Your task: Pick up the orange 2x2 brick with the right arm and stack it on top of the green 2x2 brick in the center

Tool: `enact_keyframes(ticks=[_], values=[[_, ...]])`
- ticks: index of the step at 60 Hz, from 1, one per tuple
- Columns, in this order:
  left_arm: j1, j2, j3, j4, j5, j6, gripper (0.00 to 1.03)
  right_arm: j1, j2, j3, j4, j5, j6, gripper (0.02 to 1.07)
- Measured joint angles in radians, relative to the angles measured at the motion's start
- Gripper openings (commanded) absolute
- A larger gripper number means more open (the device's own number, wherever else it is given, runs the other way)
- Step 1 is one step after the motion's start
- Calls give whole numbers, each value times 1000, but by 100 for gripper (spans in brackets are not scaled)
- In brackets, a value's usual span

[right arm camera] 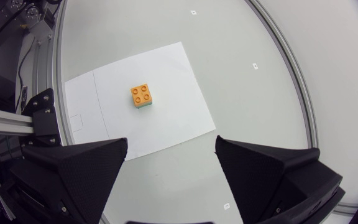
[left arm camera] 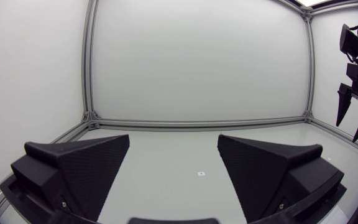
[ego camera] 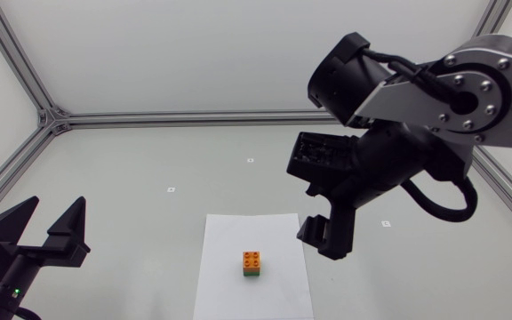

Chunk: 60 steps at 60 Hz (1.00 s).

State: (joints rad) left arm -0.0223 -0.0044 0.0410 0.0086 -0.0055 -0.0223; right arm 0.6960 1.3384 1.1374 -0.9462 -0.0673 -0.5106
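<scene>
While the orange 2x2 brick (ego camera: 252,259) sits studs-up, squarely on the green 2x2 brick (ego camera: 252,273), the stack stands near the middle of a white paper sheet (ego camera: 225,244), apart from its edges. Bricks: glossy plastic, four round studs. Sheet: matte, faint ruled lines. Right gripper (ego camera: 325,238) hangs above the sheet's right edge, textured black wedge fingers apart, empty. Left gripper (ego camera: 57,209) by the table's (ego camera: 149,160) left edge, fingers apart, empty. Table markers (ego camera: 250,161): print too small to read
</scene>
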Motion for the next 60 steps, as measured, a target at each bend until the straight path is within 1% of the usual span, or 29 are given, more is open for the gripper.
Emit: enact_keyframes(ticks=[14,27,37,47,60], values=[[0,0,0,0,0,0,99,-170,-172,-129,11,-4,14,102],[0,0,0,0,0,0,99,-369,-368,-247,61,-4,5,102],[0,0,0,0,0,0,99,-482,-503,-322,92,-5,-26,102],[0,0,0,0,0,0,99,-564,-619,-392,106,-11,-44,102],[0,0,0,0,0,0,99,-621,-797,-487,116,-12,-44,102]])
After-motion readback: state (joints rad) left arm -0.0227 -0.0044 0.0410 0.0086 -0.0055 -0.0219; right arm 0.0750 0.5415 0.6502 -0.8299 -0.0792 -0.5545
